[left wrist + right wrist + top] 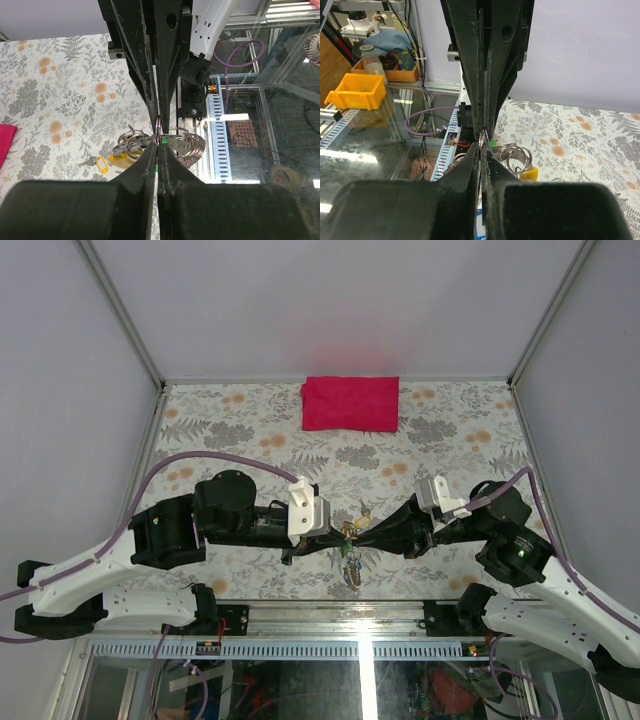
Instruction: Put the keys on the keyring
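Note:
My left gripper [338,533] and right gripper [368,529] meet tip to tip above the table's near middle. Both are shut on the same thin silvery keyring [158,131], which stands edge-on between the tips; it also shows in the right wrist view [484,134]. A bunch of small wire rings [192,145] and keys with a yellow tag [529,174] and a green one [492,143] hangs from it [349,543]. One loose key with a yellow tag [101,164] lies on the tablecloth below.
A red cloth [350,403] lies flat at the back middle of the flowered tablecloth [230,430]. The metal front rail [330,612] runs under the arm bases. An orange bin [357,91] sits off the table.

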`<state>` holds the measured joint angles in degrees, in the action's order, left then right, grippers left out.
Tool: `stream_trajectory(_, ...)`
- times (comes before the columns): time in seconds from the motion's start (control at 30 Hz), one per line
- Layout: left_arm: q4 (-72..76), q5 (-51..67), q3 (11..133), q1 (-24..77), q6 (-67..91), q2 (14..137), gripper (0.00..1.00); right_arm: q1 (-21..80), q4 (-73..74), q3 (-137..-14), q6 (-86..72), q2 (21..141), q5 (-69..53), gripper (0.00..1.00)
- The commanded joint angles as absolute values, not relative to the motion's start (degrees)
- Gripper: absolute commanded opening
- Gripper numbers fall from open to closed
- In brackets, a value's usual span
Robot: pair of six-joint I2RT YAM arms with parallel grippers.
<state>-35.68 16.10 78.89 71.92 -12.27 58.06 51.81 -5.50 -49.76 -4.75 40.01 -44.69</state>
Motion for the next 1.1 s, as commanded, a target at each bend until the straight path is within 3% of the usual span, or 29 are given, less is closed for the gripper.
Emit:
stream_trajectory(0.0,-34.3,16.8,79.9,72.2,-12.0,58.1,0.00,51.8,-10.5,-52.9,-5.5,38.6,-45.1,0.00)
stream_trajectory(0.63,-33.5,16.1,79.5,72.1,-11.5,57.4,0.00,51.8,-12.5,-53.2,-7.0,36.4,-43.8,0.00)
stream_trajectory(1.07,-31.9,17.3,78.5,72.1,-11.0,57.8,0.00,51.7,-21.6,-50.8,-12.4,37.4,-44.9,0.00)
